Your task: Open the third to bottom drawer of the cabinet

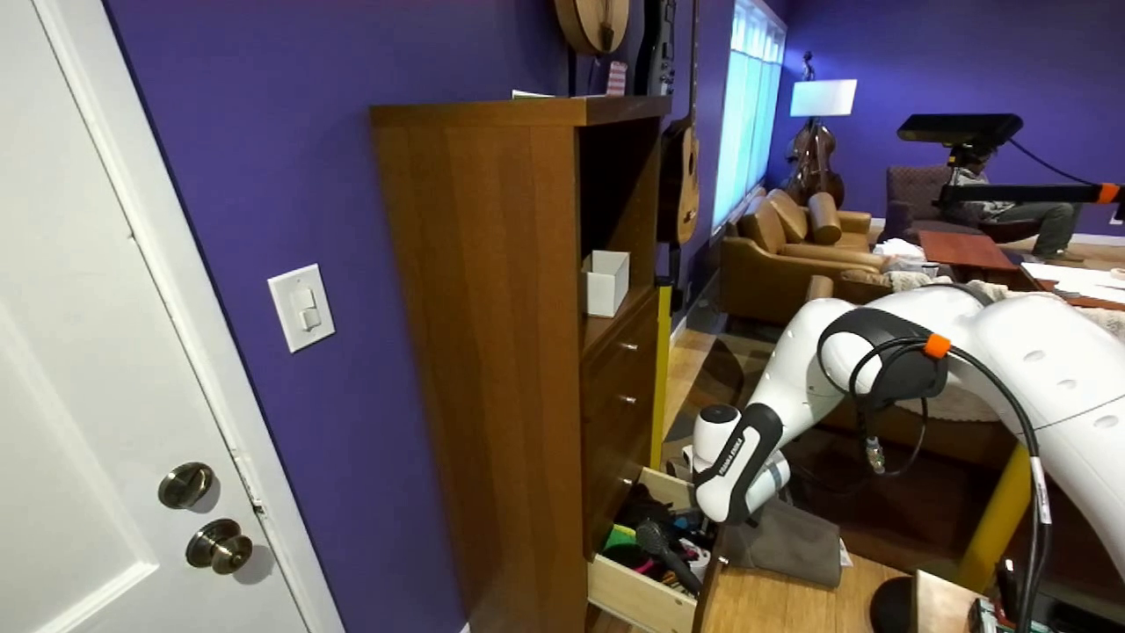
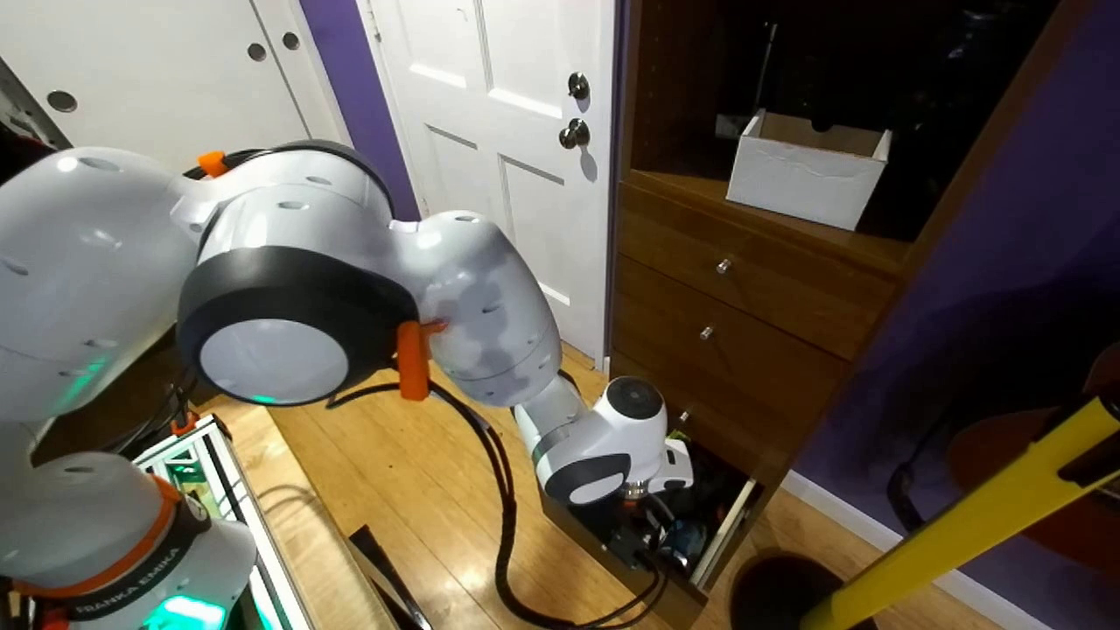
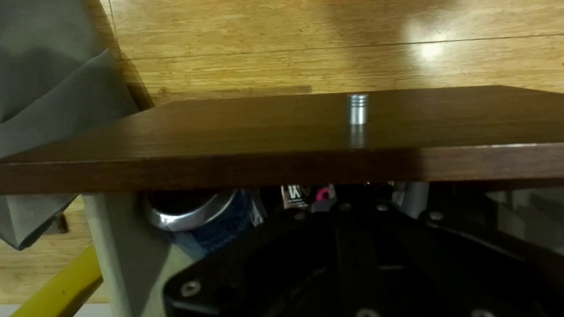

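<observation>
Floorboards fill the wrist view's twelve o'clock. The gripper looks pressed together; overpulling could unseat the open drawer.

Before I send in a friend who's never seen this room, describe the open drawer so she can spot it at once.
Find the tall brown cabinet against the purple wall. Go down from its shelf with the white box, past the closed drawers, to the open drawer. Unlike those above, it sticks out, showing a pale wooden side and jumbled items.
</observation>
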Controlling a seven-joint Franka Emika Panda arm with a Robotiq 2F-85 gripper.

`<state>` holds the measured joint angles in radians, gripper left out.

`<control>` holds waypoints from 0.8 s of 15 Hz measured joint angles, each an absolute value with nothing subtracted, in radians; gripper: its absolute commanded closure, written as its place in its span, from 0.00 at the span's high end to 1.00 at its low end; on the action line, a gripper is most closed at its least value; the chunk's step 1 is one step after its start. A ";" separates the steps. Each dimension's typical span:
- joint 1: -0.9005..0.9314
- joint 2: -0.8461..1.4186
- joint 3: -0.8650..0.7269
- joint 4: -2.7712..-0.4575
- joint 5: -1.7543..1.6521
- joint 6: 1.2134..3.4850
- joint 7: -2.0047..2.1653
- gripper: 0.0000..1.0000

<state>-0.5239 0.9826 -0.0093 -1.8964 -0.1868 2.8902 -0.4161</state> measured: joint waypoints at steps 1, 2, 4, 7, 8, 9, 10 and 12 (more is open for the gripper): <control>-0.539 0.981 0.008 -1.902 -0.187 2.903 -0.439 0.00; -0.554 0.978 0.025 -1.911 -0.187 2.919 -0.460 0.00; -0.579 0.963 0.053 -1.937 -0.187 2.950 -0.489 0.00; -0.587 0.921 0.074 -1.985 -0.187 2.990 -0.490 0.32; -0.584 0.898 0.077 -2.004 -0.186 2.993 -0.480 0.40; -0.580 0.871 0.078 -2.024 -0.186 2.994 -0.467 0.47; -0.575 0.841 0.080 -2.045 -0.183 2.994 -0.452 0.56; -0.558 0.775 0.079 -2.088 -0.168 2.989 -0.414 0.69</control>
<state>-0.5579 0.7746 0.0793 -2.0881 -0.1676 2.9891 -0.4140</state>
